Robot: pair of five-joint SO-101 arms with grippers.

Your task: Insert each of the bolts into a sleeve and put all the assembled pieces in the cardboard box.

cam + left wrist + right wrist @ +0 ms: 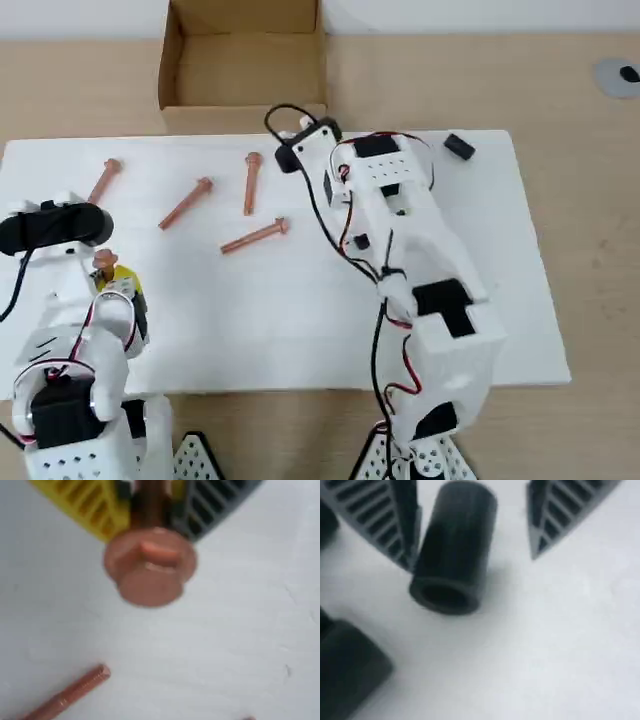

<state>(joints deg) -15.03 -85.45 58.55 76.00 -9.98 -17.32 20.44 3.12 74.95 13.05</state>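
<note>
The held bolt [150, 567] lies closest to the lens. Its copper shaft is pinched between the yellow and the black finger of the left gripper [150, 502], and its head juts clear of them. In the high view this gripper [112, 280] hangs over the near left part of the white board [260, 330].

The right gripper [472, 560] has its fingers spread. A black sleeve [452, 550] lies on its side on the board between them, open end showing. It sits close against one finger and clear of the other; I cannot tell whether it touches. A second sleeve [345, 677] lies just beside it, and another sleeve [459, 146] rests near the board's far right corner.

Four loose bolts [187, 202] lie scattered across the far left half of the board, apart from each other. The threaded end of one [70, 695] shows beneath the left gripper. The cardboard box [170, 70] stands open on the table [580, 200] just beyond the board's far edge.
</note>
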